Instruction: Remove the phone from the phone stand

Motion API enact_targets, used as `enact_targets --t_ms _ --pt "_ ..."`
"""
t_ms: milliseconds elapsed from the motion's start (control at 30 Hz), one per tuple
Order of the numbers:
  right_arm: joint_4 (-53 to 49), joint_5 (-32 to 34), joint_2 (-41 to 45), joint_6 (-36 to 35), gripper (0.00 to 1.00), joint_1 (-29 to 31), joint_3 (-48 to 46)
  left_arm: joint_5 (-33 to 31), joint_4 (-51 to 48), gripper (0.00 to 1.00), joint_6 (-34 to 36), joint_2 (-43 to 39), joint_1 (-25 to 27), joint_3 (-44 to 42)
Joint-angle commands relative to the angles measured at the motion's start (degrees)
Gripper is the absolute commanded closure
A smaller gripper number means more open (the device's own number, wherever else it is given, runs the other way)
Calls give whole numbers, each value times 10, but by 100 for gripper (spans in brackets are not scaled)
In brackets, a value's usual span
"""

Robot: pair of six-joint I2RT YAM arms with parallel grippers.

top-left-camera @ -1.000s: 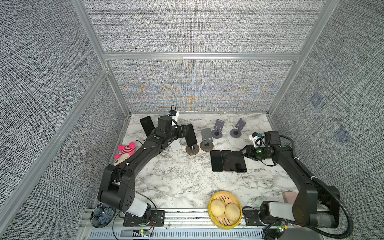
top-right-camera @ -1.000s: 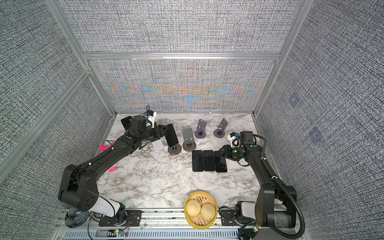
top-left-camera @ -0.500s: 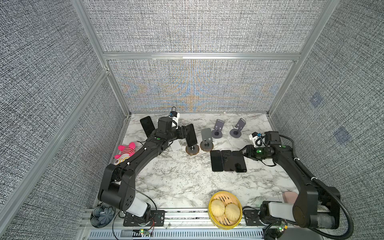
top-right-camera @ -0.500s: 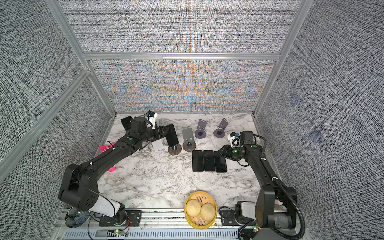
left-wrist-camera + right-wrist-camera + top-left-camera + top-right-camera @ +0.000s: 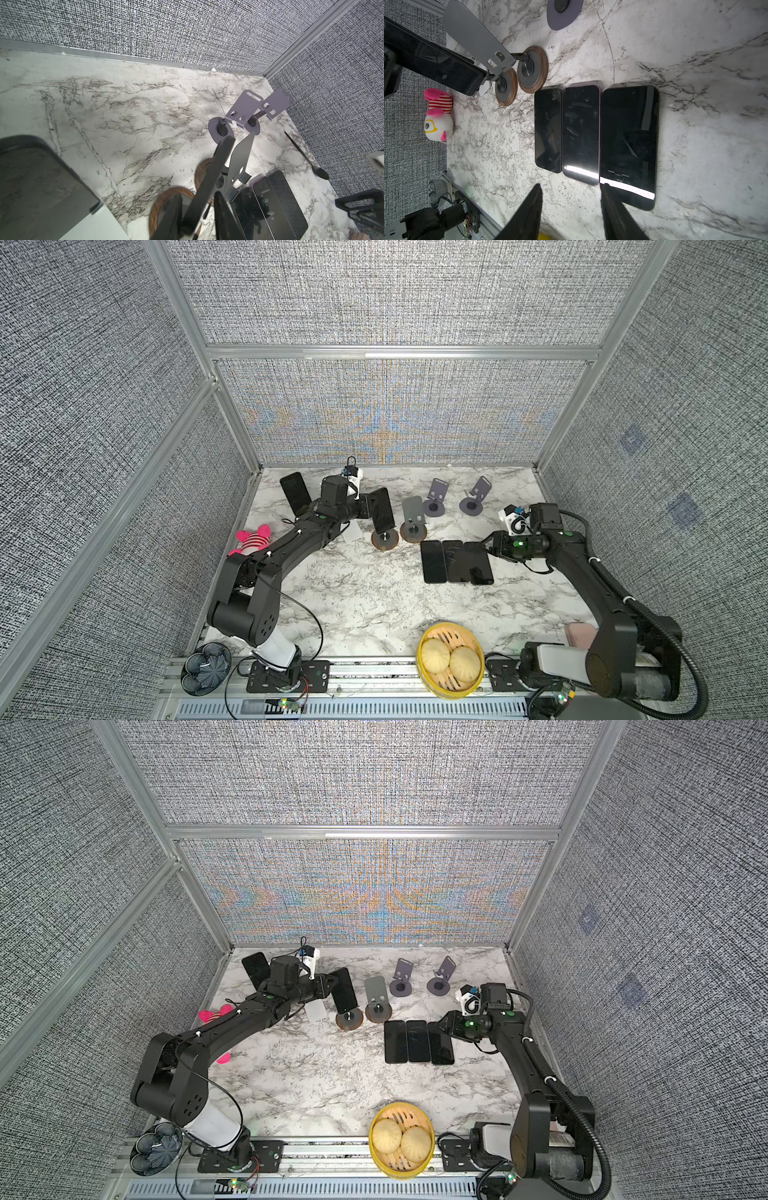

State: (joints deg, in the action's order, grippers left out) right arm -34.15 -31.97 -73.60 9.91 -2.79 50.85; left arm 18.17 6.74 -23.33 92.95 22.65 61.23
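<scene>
Left fingers (image 5: 170, 214): closing around the phone (image 5: 382, 510), one on each side. Phone tilted back, lower edge in the lip of its stand (image 5: 384, 540), with the wood-rimmed base flat on the table (image 5: 353, 605). Just beside it to the right, a grey stand (image 5: 413, 516) on a matching base. Further right, three phones (image 5: 455, 561) lying flat, side by side, screens up. Right fingers (image 5: 527, 216): apart, near the end of the rightmost one.
</scene>
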Motion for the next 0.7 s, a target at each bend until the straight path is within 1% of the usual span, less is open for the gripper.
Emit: enact_targets --t_ms 0,200,400,533,667 --pt "-6 0 -3 -8 53 1 -2 4 20 74 -3 2 -1 1" --pt "0 0 -12 -6 53 1 -1 9 15 78 -2 -5 -1 7" --pt "8 -8 -18 -3 53 1 -2 5 -1 79 -11 -17 -1 15" --pt "12 -13 -19 -2 53 5 -1 6 -6 81 -17 -26 -1 17" --pt "13 -13 -25 -2 53 9 4 9 -14 82 -16 -23 -1 21"
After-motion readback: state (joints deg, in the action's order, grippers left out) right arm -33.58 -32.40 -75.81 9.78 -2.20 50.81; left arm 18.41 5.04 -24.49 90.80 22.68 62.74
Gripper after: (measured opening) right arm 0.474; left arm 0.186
